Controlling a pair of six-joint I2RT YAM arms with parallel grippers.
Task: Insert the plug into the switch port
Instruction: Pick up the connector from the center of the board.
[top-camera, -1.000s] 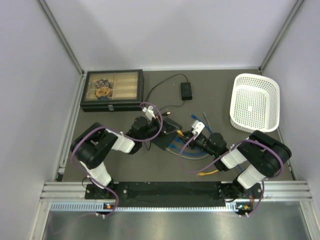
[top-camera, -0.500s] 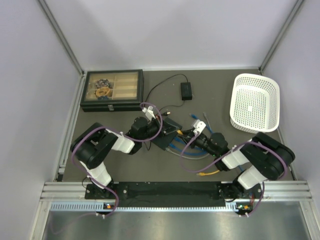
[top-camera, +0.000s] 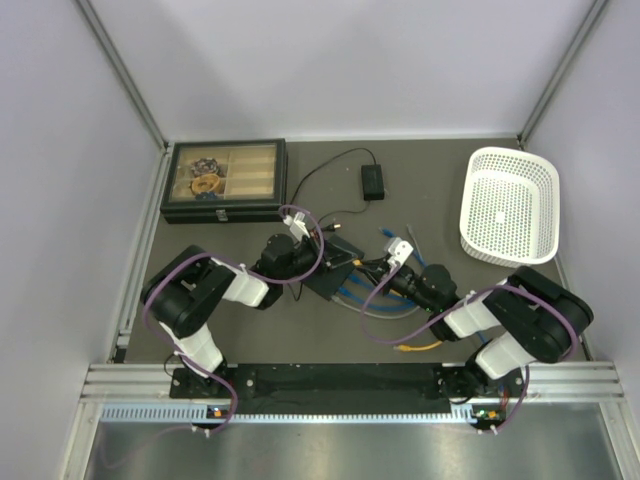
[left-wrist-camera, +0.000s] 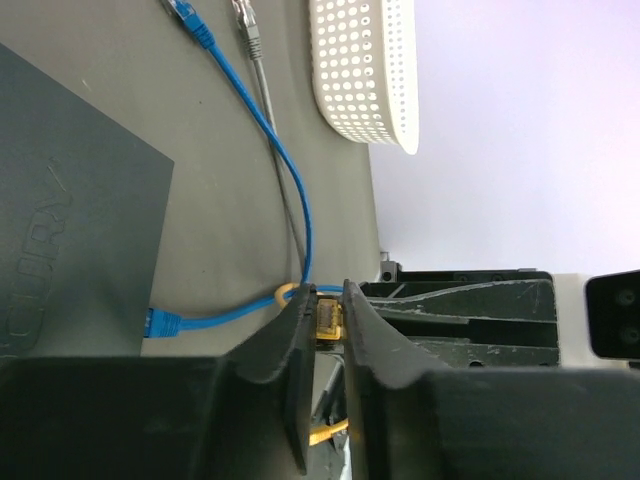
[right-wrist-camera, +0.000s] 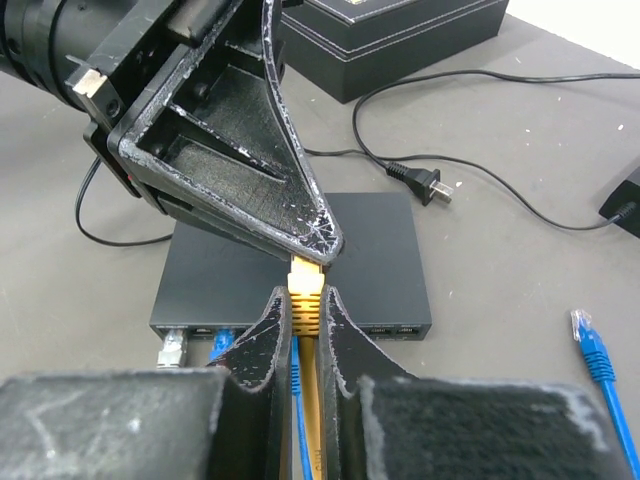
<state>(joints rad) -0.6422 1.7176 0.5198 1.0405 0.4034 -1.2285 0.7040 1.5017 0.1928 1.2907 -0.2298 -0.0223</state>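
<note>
The yellow plug hangs just in front of the switch, a flat dark grey box, with its nose pointing at the front edge's row of ports. My right gripper is shut on the plug's ribbed boot. My left gripper reaches over the switch from the far side, its tips flanking the plug's clear head. A grey plug and a blue plug sit in ports at the left. From above, both grippers meet at the switch.
A black compartment case stands at the back left. The power brick and its lead lie behind the switch, with a two-prong plug. A white basket is at the right. Loose blue and grey cables trail beside the switch.
My right gripper has closed on the plug's boot. Both arms have stayed almost where they were, and the left tips still flank the plug's head.
</note>
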